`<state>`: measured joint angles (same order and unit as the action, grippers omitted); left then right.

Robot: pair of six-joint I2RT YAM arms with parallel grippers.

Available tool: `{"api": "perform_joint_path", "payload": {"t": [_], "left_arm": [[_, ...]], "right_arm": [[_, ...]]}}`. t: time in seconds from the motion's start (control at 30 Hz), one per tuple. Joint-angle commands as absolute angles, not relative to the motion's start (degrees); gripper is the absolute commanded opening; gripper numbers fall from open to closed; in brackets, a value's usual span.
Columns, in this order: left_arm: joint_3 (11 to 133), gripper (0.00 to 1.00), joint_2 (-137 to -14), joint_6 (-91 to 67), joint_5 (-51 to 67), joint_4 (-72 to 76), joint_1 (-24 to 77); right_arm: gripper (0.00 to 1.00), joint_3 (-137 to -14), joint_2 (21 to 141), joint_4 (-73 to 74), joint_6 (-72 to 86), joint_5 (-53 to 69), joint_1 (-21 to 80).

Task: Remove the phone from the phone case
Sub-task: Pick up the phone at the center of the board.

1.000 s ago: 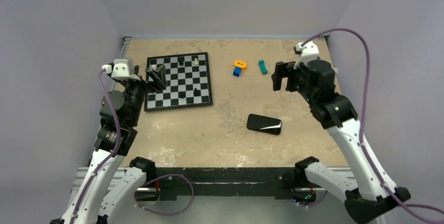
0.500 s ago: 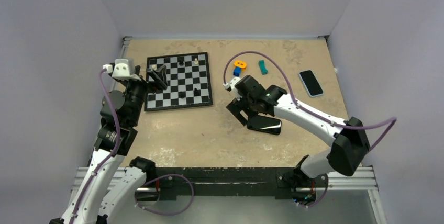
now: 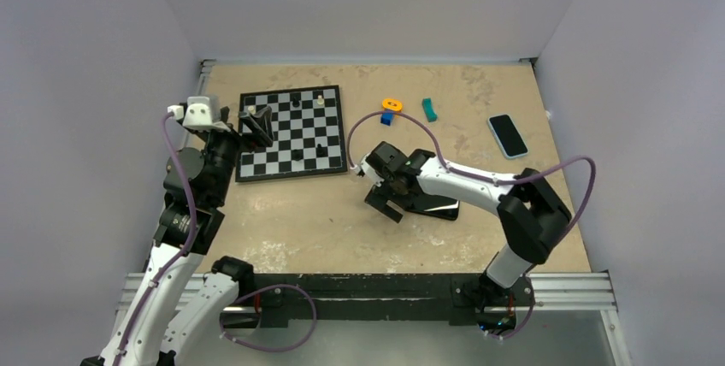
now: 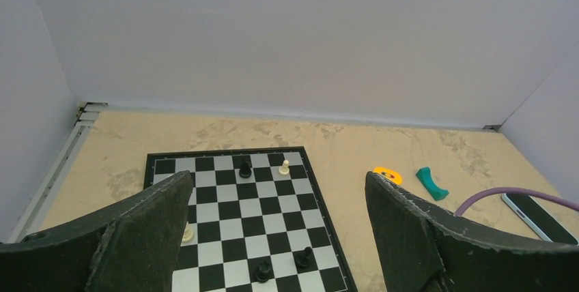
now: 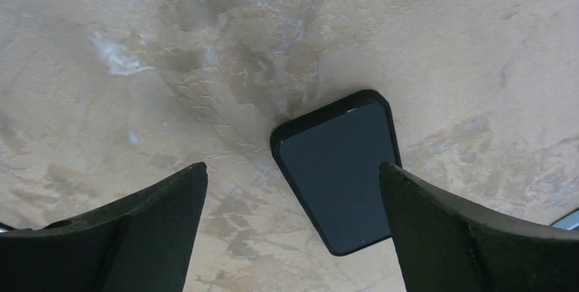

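Phone, glossy black rounded rectangle

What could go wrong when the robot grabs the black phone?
1. The phone lies flat on the table, so the open right gripper might just push it along.
2. The left gripper is open over the chessboard, far away, so nothing steadies the case; phone and case could lift together.

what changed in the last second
The right gripper swung from the far right side down over the black phone, jaws open, gripping nothing, uncovering the blue-edged phone. The left gripper, open above the chessboard, and both phones stayed put.
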<state>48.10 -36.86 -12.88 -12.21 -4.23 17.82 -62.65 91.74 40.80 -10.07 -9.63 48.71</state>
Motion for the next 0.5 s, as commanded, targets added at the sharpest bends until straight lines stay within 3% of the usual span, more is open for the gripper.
{"api": "perform_joint_path", "payload": {"t": [0.0,0.23,0.47], "left_arm": [[50.1,1.0,-36.8,-13.4,-12.2,-2.9,18.3],[50.1,1.0,-36.7,-13.5,-12.4,-3.0,18.8],[50.2,1.0,-36.8,-13.7,-12.5,-3.1,19.1]], "right_arm": [[0.98,-61.7,96.4,39.4,-10.6,-13.6,47.4],[0.98,-60.9,98.7,37.2,-9.4,-22.3,43.2],[0.98,-63.5,98.9,36.0,-9.7,-12.5,36.4]]}}
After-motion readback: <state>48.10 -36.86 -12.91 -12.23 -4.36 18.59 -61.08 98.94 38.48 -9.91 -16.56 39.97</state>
